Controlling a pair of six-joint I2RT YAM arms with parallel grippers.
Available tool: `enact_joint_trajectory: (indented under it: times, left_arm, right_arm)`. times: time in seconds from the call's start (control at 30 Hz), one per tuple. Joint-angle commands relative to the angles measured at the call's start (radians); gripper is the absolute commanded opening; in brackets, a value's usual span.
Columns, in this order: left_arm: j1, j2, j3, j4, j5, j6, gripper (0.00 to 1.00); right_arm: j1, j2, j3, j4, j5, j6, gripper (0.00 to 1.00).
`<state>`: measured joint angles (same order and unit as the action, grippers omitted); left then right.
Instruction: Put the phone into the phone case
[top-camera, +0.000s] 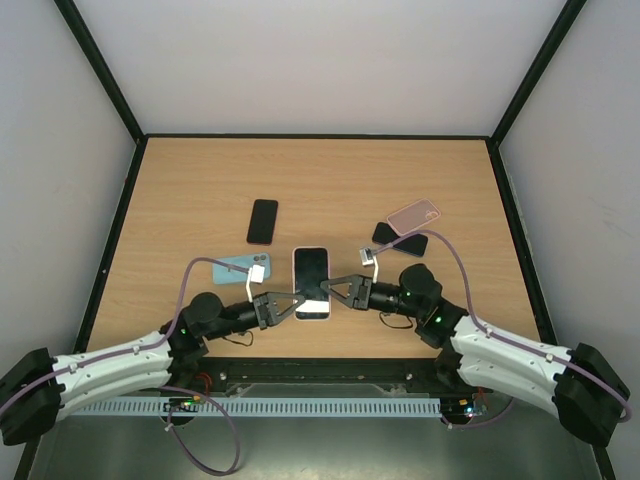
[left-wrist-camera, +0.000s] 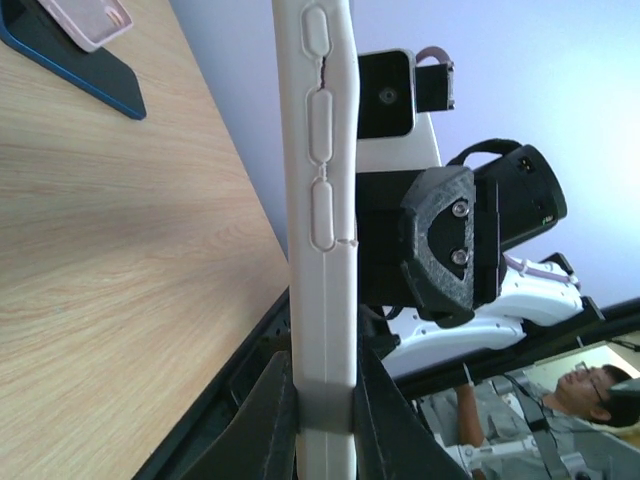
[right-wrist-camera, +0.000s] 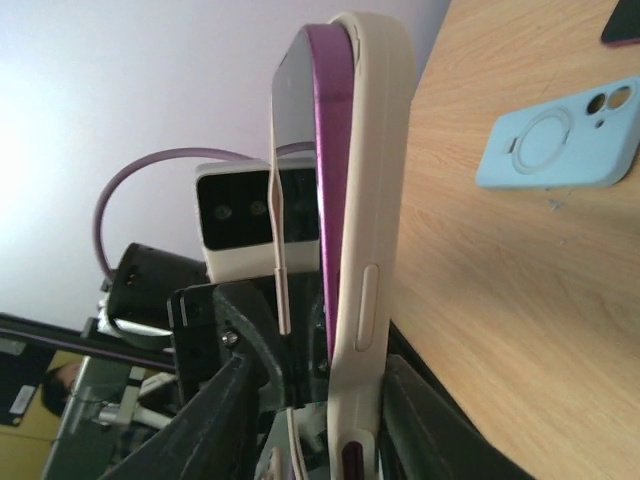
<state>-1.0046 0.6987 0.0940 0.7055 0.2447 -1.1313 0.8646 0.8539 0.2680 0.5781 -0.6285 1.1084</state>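
Closest to my left wrist lens, the left gripper (left-wrist-camera: 322, 420) is clamped on the lower edge of the white case (left-wrist-camera: 322, 200), its fingers (left-wrist-camera: 270, 410) pressed to both sides; the case stands edge-on and hides whatever is inside it from there. From the right wrist, the phone (right-wrist-camera: 335, 180) shows as a purple rim lying against the case wall, but I cannot tell whether it is fully seated. The right gripper (right-wrist-camera: 325, 405) straddles the opposite long side, and I cannot tell whether it is gripping or loose. From above, the pair is held just inside the near edge of the table (top-camera: 200, 190), between the arms. A blue case (top-camera: 243, 268) lies just left, a black phone (top-camera: 263, 221) beyond it, and a pink case (top-camera: 414, 213) partly covers a dark phone (top-camera: 400, 240) on the right. Bare wood runs from there to the far edge.
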Motion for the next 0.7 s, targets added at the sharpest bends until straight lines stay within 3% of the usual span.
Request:
enact_joint_trajectory:
  times: [0.0, 0.17, 0.3, 0.67]
  left_arm:
    - [-0.003, -0.052, -0.025, 0.017, 0.089, 0.045, 0.02]
    - [-0.005, -0.097, -0.015, -0.019, 0.137, 0.057, 0.02]
    - [-0.005, -0.08, 0.003, -0.038, 0.189, 0.071, 0.02]
    - [-0.009, -0.065, 0.004, -0.059, 0.226, 0.086, 0.02]
  right_arm:
    - [0.006, -0.058, 0.02, 0.015, -0.004, -0.005, 0.38]
    - [0.006, -0.062, 0.057, -0.054, 0.014, -0.015, 0.56]
    - [0.007, -0.068, 0.101, -0.127, 0.067, -0.036, 0.57]
    - [0.006, -0.113, 0.083, -0.147, 0.18, -0.092, 0.2]
